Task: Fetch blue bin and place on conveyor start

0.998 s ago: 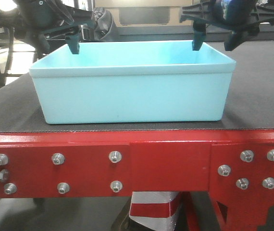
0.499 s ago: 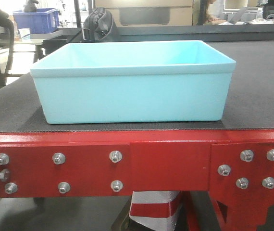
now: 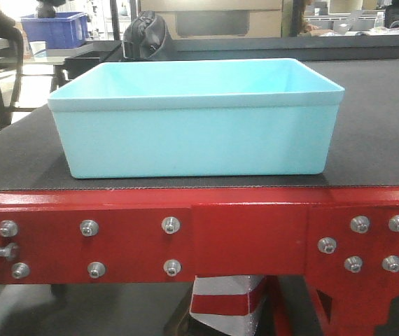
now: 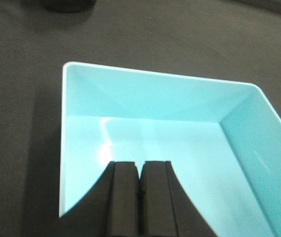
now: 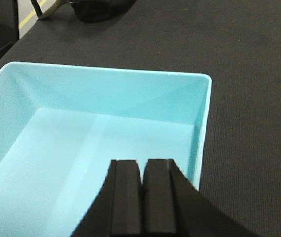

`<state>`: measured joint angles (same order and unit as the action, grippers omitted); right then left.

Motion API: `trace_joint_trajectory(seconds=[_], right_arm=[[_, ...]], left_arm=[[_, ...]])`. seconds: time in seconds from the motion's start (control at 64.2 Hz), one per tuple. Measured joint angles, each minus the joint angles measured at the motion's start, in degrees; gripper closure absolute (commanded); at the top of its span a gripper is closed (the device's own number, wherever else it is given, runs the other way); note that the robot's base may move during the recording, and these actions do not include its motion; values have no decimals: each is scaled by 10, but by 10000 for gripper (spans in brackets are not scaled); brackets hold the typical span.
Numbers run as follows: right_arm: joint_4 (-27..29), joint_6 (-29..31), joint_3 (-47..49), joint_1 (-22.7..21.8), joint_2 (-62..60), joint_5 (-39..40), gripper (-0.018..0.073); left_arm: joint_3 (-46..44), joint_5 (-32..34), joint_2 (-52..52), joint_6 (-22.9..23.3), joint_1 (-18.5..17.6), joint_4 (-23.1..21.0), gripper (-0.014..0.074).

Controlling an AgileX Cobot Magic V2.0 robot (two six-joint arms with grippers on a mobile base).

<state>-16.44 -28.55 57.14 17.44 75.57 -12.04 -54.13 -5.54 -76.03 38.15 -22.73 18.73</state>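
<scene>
The blue bin (image 3: pixel 192 119) is a pale aqua tub. It stands upright and empty on the black belt of the conveyor start (image 3: pixel 374 140), just behind the red frame plate (image 3: pixel 248 241) with silver bolts. No gripper shows in the front view. In the left wrist view, my left gripper (image 4: pixel 140 165) is shut and empty above the bin's (image 4: pixel 180 148) left near part. In the right wrist view, my right gripper (image 5: pixel 141 163) is shut and empty above the bin's (image 5: pixel 81 148) right near part.
A dark royal-blue crate (image 3: pixel 52 26) sits on a table far back left. A dark bag (image 3: pixel 147 35) lies at the belt's far end, also in the right wrist view (image 5: pixel 98 10). A red-and-white striped post (image 3: pixel 227 304) stands under the frame.
Two seconds ago both grippers hung over the bin's far rim in the front view. They have since risen out of that view. The bin stays on the belt.
</scene>
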Motion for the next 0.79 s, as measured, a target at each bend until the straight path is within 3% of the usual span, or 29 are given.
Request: trace_joint_trajectory(seconds=[0.109, 0.312, 0.795], right_arm=[[-13, 1, -60, 0, -48, 36, 724], [-35, 1, -145, 0, -132, 76, 724], [-36, 1, -162, 0, -320, 86, 724]], left_arm=[[81, 49, 50, 0, 0, 0, 707], [166, 61, 147, 0, 0, 0, 707], [175, 55, 336, -1, 0, 0, 707]])
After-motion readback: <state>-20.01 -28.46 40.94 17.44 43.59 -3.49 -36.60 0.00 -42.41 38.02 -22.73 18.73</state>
